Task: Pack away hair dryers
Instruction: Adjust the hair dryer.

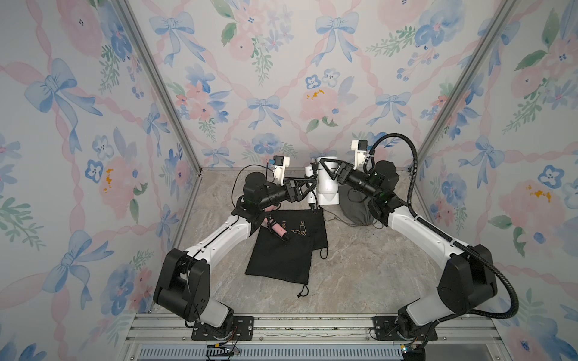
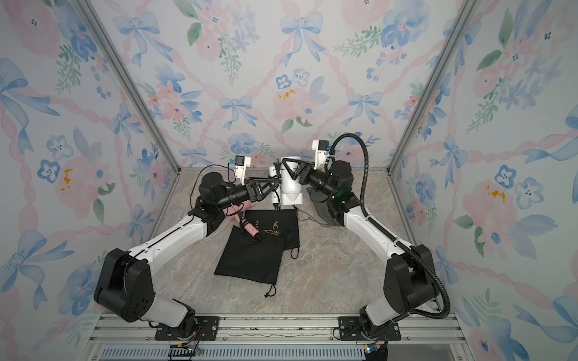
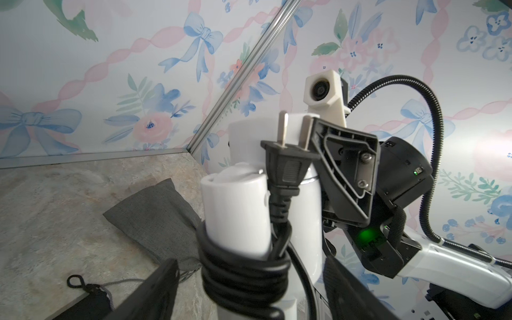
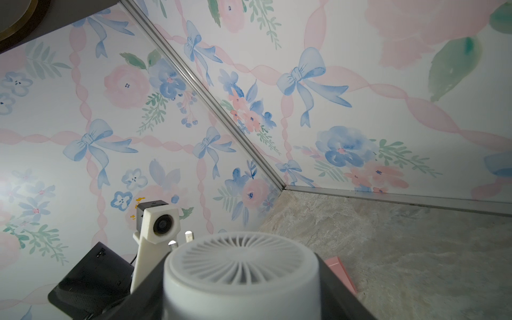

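Note:
A white hair dryer [image 1: 328,187] [image 2: 291,187] stands upright off the floor at the back centre. My right gripper [image 1: 323,165] [image 4: 243,291] is shut on its barrel [image 4: 241,266], a finger pressed on either side. Its slim handle [image 3: 235,207] has the black cord wound around it, with the plug [image 3: 288,155] sticking up. My left gripper [image 1: 308,190] [image 3: 249,277] stands open around that handle, with a gap showing on both sides. A pink hair dryer [image 1: 276,229] [image 2: 250,229] lies under my left arm, its handle resting on a black pouch [image 1: 281,256].
A second black pouch [image 1: 316,225] with a gold print lies partly under the first one. A bulging grey pouch [image 1: 353,209] [image 3: 155,219] sits behind my right forearm, its drawstring trailing on the marbled floor [image 1: 359,275]. Flowered walls close in the back and both sides.

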`<move>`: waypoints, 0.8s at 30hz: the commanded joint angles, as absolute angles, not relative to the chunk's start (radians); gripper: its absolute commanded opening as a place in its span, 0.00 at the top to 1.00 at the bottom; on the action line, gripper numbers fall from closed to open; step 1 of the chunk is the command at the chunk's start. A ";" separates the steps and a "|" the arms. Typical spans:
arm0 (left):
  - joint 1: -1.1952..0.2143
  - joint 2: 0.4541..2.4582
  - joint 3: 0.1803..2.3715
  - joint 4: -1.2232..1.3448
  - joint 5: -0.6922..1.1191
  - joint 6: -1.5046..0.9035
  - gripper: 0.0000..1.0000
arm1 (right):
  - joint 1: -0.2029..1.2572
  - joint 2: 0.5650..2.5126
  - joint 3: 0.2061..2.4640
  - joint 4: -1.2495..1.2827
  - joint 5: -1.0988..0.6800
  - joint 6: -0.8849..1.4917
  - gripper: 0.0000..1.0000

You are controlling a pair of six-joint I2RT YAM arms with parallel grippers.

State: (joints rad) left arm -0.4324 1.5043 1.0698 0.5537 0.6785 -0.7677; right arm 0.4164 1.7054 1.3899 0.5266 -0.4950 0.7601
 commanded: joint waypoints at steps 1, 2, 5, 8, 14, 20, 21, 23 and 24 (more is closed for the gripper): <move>-0.441 1.526 1.090 0.603 0.680 -0.778 0.19 | 0.429 1.702 1.430 0.600 -0.510 0.784 0.66; -0.442 1.529 1.088 0.608 0.676 -0.779 0.19 | 0.430 1.703 1.431 0.599 -0.511 0.784 0.66; -0.443 1.539 1.094 0.620 0.672 -0.784 0.23 | 0.434 1.706 1.434 0.595 -0.511 0.782 0.66; -0.443 1.550 1.104 0.628 0.672 -0.788 0.30 | 0.437 1.711 1.439 0.594 -0.511 0.784 0.66; -0.444 1.556 1.120 0.635 0.670 -0.788 0.54 | 0.443 1.720 1.450 0.584 -0.512 0.784 0.64; -0.444 1.554 1.126 0.640 0.670 -0.784 0.77 | 0.449 1.727 1.462 0.569 -0.514 0.778 0.62; -0.444 1.554 1.127 0.640 0.669 -0.784 0.81 | 0.450 1.728 1.464 0.565 -0.514 0.777 0.62; -0.444 1.553 1.128 0.640 0.669 -0.785 0.88 | 0.449 1.731 1.469 0.559 -0.514 0.776 0.61; -0.444 1.551 1.128 0.640 0.670 -0.783 0.89 | 0.450 1.732 1.471 0.557 -0.514 0.777 0.61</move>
